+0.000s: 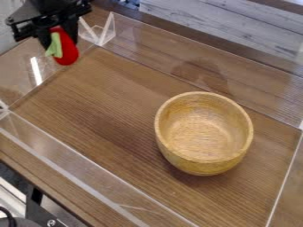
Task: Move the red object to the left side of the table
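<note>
Black gripper (55, 27) at the top-left corner of the view, pointing steeply down, pinching the red object (66, 50) between its fingers, so jaws closed on it, not spread. Red object is a small toy fruit, looks pepper- or strawberry-like, exact type unclear. It hangs clear of the table (106, 115), over the left end of the wood-grain surface, close to the clear acrylic wall (35, 66) on that side. Long axis roughly vertical, slightly tilted; green leafy top sits at the upper left next to the gripper fingers, rounded red end points down toward the tabletop. Upper part of the fruit partly hidden by the fingers, so contact points not readable. Wooden bowl (205, 133) sits upright at right-centre of the table, well apart from the fruit and gripper, nothing visible inside. Second small acrylic piece (101, 31) stands just right of the gripper near the back edge.
</note>
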